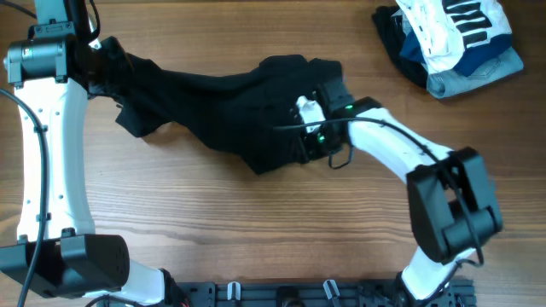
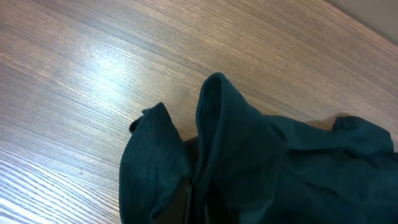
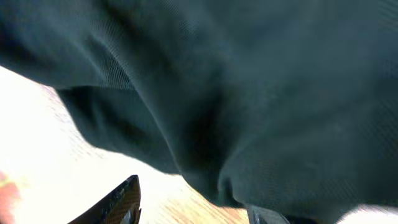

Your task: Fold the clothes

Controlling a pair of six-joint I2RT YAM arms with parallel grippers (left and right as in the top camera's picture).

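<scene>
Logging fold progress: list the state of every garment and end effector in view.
black garment: unfolded, bunched, stretched across the table between both arms.
left end effector: shut on one end of the black garment.
right end effector: jaws apart, fabric between them.
white striped garment: crumpled, unfolded.
denim piece: crumpled, beneath the white striped garment.

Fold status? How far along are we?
Done: nothing. The black garment lies bunched on the table, no fold showing. In hand: left fingers pinch one end; right fingers stand apart near its other end, cloth between them. Left: spread it flat, then every fold.
</scene>
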